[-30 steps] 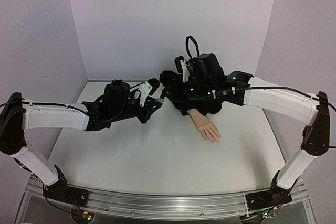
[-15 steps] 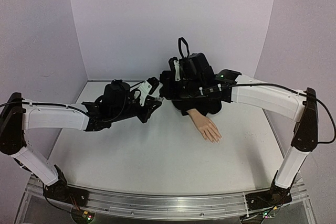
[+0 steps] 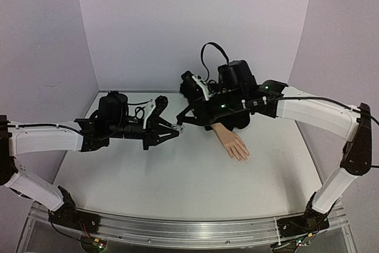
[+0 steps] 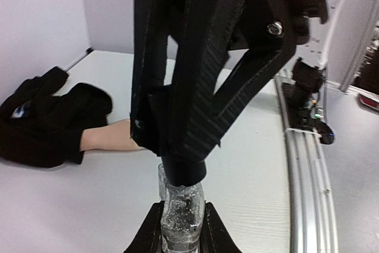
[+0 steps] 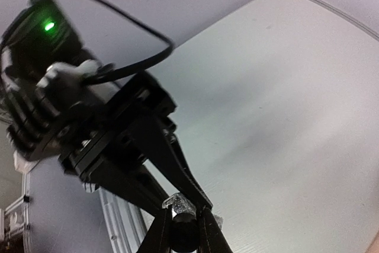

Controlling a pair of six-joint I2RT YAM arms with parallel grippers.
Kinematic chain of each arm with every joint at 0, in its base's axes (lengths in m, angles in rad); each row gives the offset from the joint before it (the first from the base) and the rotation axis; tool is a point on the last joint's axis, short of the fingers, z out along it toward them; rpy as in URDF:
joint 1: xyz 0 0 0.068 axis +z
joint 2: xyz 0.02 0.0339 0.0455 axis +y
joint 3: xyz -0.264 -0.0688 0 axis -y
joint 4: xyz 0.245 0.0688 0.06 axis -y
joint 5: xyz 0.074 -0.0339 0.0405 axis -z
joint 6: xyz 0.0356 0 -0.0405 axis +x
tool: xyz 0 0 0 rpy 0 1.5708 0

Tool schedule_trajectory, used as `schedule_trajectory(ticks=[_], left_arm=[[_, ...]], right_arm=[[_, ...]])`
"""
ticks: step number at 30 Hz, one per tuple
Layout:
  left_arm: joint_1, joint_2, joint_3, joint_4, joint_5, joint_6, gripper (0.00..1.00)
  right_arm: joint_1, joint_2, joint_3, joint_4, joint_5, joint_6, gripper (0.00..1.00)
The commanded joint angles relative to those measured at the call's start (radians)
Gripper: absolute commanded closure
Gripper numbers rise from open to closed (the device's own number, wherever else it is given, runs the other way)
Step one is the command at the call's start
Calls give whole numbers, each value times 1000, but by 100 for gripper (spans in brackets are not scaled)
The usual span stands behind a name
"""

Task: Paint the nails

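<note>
The peach mannequin hand (image 3: 231, 141) lies on the white table with its black sleeve (image 3: 234, 119) toward the back. Its nails (image 3: 243, 157) are tiny and pale at the fingertips. They are hidden in both wrist views. My left gripper (image 3: 173, 129) (image 4: 181, 224) is shut on a small clear glittery bottle (image 3: 178, 127) (image 4: 180, 205), held above the table left of the hand. My right gripper (image 3: 183, 121) (image 5: 185, 216) reaches down-left and is shut on the bottle's dark cap (image 4: 183, 169) (image 5: 185, 236).
The sleeve (image 4: 41, 119) and wrist (image 4: 109, 136) lie behind the bottle in the left wrist view. A metal rail (image 3: 177, 229) runs along the table's near edge. Lilac walls (image 3: 195, 22) close the back and sides.
My left arm has drawn back to the left and lower with the bottle. My right gripper has swung down-left and its fingers now sit on the bottle's cap.
</note>
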Motion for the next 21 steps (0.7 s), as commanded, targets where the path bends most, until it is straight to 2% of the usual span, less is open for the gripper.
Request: schedule_trajectory(ticks=[1,4,6,8,14,17,21], left_arm=[[-9,-33,86,47,282,40,100],[-8,-29,91,24,236,59,100],[-8,-30,98,-2,212,78,100],[-8,-25,109,-41,199,106,100],[-8,1,138,-128,165,163,100],[-8,6,138,-130,155,168,100],[-8,14,144,-139,152,168,100]], right_arm=[[22,-56,-44,46,-181,-102,67],[22,-86,-59,39,-26,-56,40],[21,-104,-66,26,41,-25,30],[20,-115,-59,-6,65,-1,25],[21,-123,-37,-77,87,42,25],[20,-99,-7,-122,78,32,32],[19,-77,15,-139,25,24,49]])
